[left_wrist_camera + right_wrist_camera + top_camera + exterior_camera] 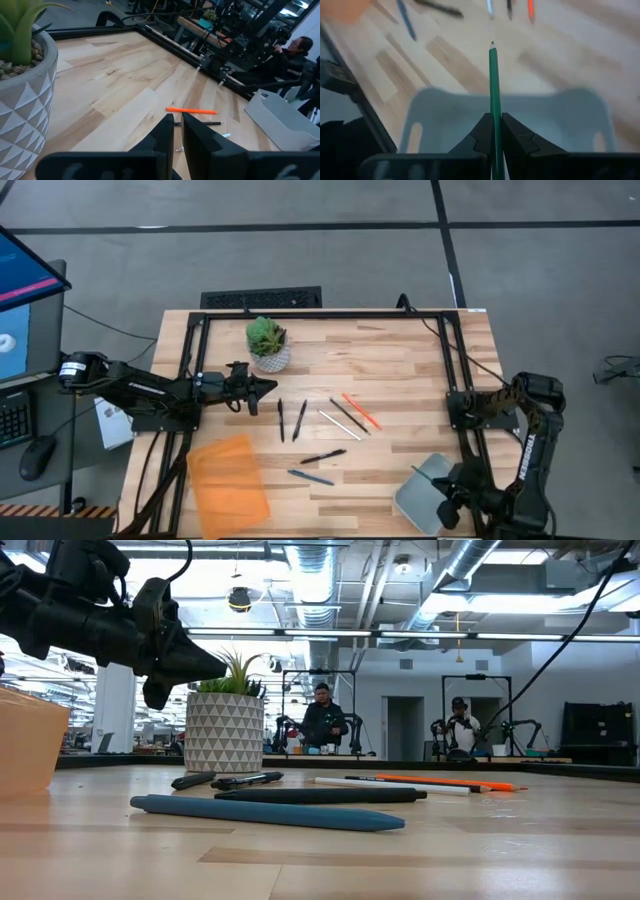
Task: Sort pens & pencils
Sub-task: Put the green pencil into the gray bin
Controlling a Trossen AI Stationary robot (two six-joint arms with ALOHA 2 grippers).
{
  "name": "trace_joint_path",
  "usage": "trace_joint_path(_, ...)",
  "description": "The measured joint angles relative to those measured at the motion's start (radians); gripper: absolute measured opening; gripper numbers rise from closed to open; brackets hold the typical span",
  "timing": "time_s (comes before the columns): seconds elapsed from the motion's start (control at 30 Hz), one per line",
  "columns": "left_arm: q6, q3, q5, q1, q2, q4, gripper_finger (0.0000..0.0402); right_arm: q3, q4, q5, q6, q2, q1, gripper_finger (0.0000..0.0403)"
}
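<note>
Fingers of the right gripper point(493, 131) pinch a green pencil point(493, 95) above the grey bin point(425, 492) at the table's near right; the left gripper point(262, 389), fingers pressed together, hovers beside the potted plant point(266, 341).

Pens point(300, 420) and pencils point(351, 414) mid-table, between orange bin point(229, 476) and grey tray point(424, 492).

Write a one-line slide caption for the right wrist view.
Right gripper holds a green pencil above the grey bin.
</note>
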Motion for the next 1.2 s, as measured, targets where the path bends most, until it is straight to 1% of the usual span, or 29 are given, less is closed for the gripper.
trace_joint_path(0.17, 0.0, 0.0, 0.009, 0.0, 0.0, -0.002, 0.0025, 0.003, 0.045, -0.065, 0.006, 0.011, -0.019, 0.0051)
trace_joint_path(0.3, 0.012, 0.0, 0.01, 0.0, 0.0, -0.001, 0.0025, 0.003, 0.068, -0.069, 0.011, 0.008, -0.031, 0.0051)
trace_joint_path(0.67, 0.023, 0.0, 0.018, 0.0, 0.0, -0.002, 0.0025, 0.004, 0.049, -0.101, 0.019, 0.006, -0.023, 0.0051)
trace_joint_path(0.87, 0.023, 0.0, 0.018, 0.0, 0.0, -0.002, 0.0025, 0.004, 0.042, -0.179, 0.02, 0.005, -0.02, 0.0051)
trace_joint_path(1.2, 0.023, 0.0, 0.018, 0.0, 0.0, -0.002, 0.0025, 0.005, 0.042, -0.187, 0.02, 0.004, -0.02, 0.0051)
